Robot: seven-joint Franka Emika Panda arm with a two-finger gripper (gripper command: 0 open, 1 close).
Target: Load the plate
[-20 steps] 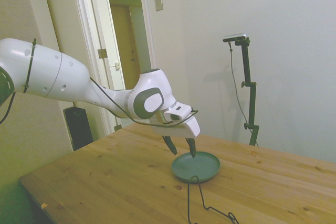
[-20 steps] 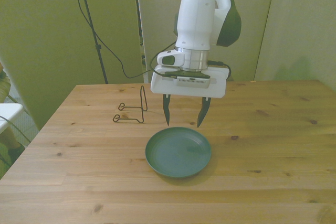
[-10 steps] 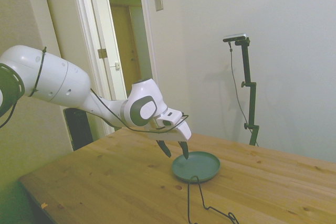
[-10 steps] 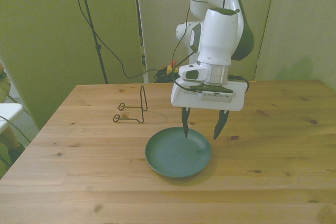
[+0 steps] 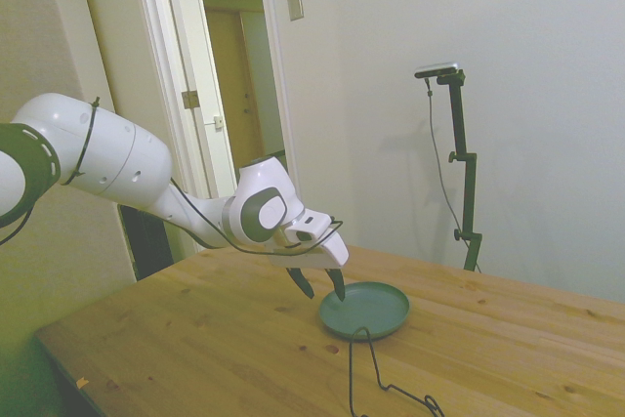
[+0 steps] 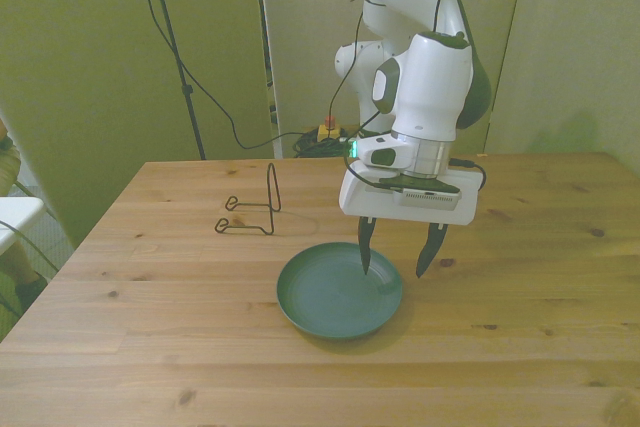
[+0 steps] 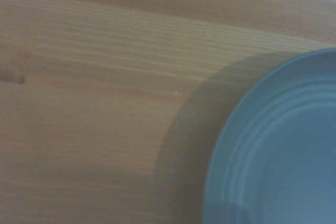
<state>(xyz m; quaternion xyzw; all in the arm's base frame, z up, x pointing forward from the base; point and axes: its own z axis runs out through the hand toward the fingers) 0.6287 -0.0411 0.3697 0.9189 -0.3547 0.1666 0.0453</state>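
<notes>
I have the hand (image 6: 398, 259) spread wide and empty, straddling the plate's (image 6: 330, 297) rim on the front view's right, one finger over the dish and one outside. The plate lies flat on the counter (image 6: 150, 347), not yet gripped; the wire rack (image 6: 252, 209) stands nearby, unloaded. Everything remains.

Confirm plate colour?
Matte teal-green, plain, no pattern. The plate shows best in the front view.
</notes>
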